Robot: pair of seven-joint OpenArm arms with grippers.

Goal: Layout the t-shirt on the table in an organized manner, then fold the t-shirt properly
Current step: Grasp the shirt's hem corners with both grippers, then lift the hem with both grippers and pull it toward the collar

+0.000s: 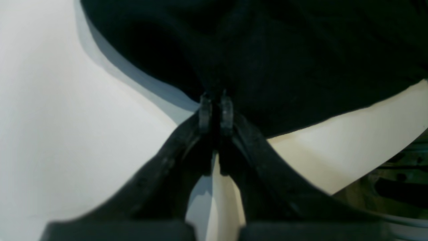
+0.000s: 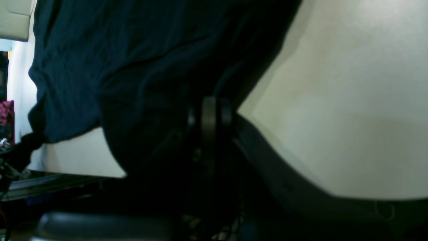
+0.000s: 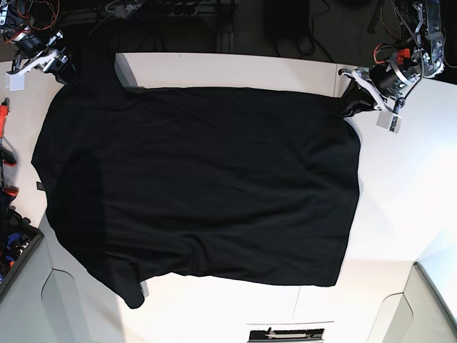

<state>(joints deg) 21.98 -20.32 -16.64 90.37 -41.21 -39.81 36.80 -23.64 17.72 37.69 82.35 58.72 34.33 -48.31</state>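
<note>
The black t-shirt (image 3: 200,179) lies spread out on the white table (image 3: 400,214), plain side up, with a sleeve trailing at the near left. My left gripper (image 3: 350,102) is at the shirt's far right corner. In the left wrist view that gripper (image 1: 215,112) is shut on a pinch of the t-shirt (image 1: 284,50) above the table (image 1: 50,117). My right gripper (image 3: 63,70) is at the far left corner. The right wrist view shows it (image 2: 210,115) shut on the t-shirt (image 2: 117,67), which drapes over the fingers beside the table (image 2: 351,100).
Cables and dark gear (image 3: 214,14) line the table's far edge. Red and blue tools (image 3: 6,164) sit along the left edge. Grey panels (image 3: 28,300) flank the near corners, and a small label (image 3: 285,334) lies at the near edge.
</note>
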